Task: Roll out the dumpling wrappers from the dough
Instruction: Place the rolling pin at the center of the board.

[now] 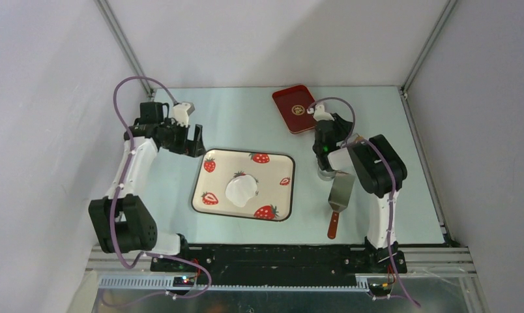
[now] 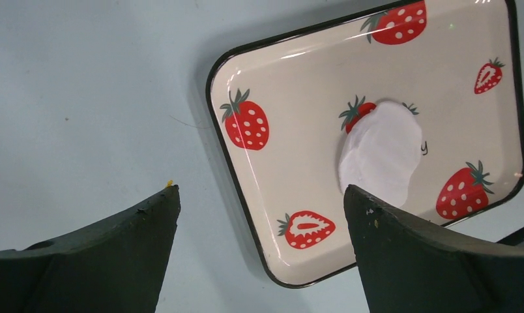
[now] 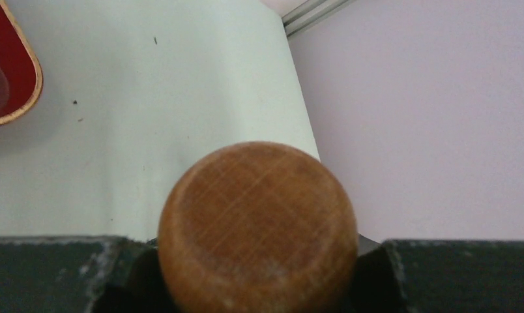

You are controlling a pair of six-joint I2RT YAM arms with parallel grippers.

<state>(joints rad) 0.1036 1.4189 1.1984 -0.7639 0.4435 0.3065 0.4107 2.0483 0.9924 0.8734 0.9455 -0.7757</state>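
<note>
A flat white dumpling wrapper (image 1: 242, 189) with uneven edges lies in the middle of the strawberry tray (image 1: 272, 166), partly over a printed strawberry. It also shows in the left wrist view (image 2: 383, 153) on the tray (image 2: 298, 111). No dough lump is in view. My left gripper (image 1: 195, 140) is open and empty, above the table beside the tray's far left corner (image 2: 259, 195). My right gripper (image 1: 324, 156) is right of the tray. It is shut on the round end of a wooden rolling pin (image 3: 258, 228).
A red tray (image 1: 295, 107) lies at the back, behind the right gripper, and its corner shows in the right wrist view (image 3: 5, 72). A metal scraper (image 1: 341, 189) with a red handle (image 1: 333, 225) lies right of the strawberry tray. The enclosure wall is close on the right.
</note>
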